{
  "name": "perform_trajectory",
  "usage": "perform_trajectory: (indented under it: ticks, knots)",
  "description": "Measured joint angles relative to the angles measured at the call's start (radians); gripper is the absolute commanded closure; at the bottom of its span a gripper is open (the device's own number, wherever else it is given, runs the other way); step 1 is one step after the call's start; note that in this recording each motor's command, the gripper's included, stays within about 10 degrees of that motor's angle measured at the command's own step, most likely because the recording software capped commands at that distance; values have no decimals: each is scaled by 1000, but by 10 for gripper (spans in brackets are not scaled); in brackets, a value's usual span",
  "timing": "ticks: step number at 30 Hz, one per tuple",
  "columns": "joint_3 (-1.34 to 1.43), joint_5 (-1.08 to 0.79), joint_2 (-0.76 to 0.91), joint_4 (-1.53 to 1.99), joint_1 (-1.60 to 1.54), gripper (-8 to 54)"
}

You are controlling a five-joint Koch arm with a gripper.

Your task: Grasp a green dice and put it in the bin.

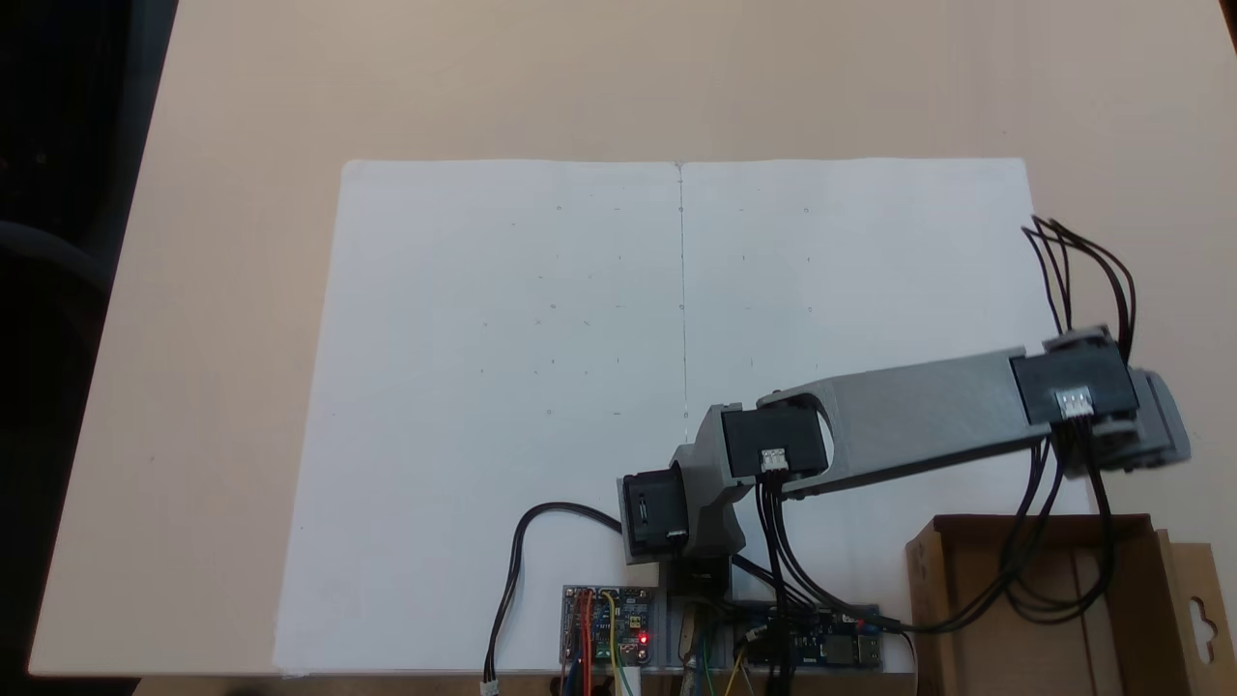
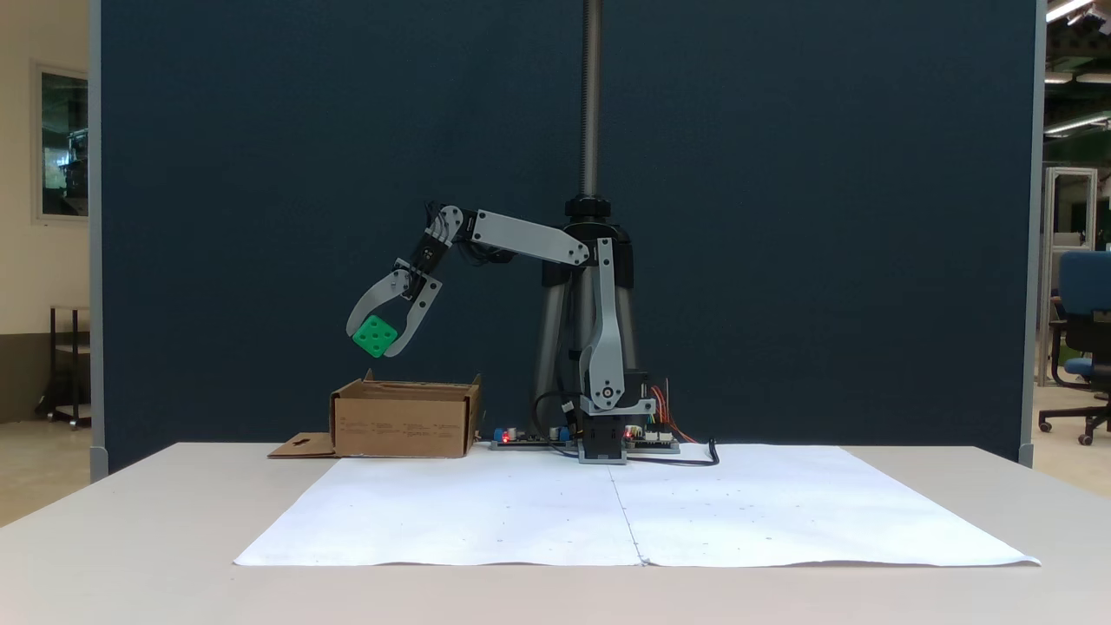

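Gripper (image 2: 379, 340): jaws clamped on the green dice (image 2: 375, 336), held in the air above the left end of the bin (image 2: 404, 418) in a fixed view. Bin: on the table (image 2: 130, 521), left of the arm's base, just off the white paper sheet (image 2: 625, 512).

White paper sheets (image 1: 580, 387) cover the beige table (image 1: 242, 290), dark partition (image 2: 781, 217) behind

A pale beige worktop (image 1: 232, 290) fills most of the view from above. Two white paper sheets (image 1: 503, 387) lie flat on it, edges meeting along a centre seam. At the lower right of the view from above, the brown cardboard bin (image 1: 1024, 619) sits on the worktop, its hang-hole flap (image 1: 1198, 609) spread outward. The arm's base with circuit boards (image 1: 609, 628) stands at the bottom centre.
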Motion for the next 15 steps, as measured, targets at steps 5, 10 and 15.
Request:
perform_trajectory:
  ticks: [5,10,15]
  knots:
    - [0,-52,-26,8,120,331]
    - [0,-141,-77,35,244,331]
    - [5,-244,-130,51,339,331]
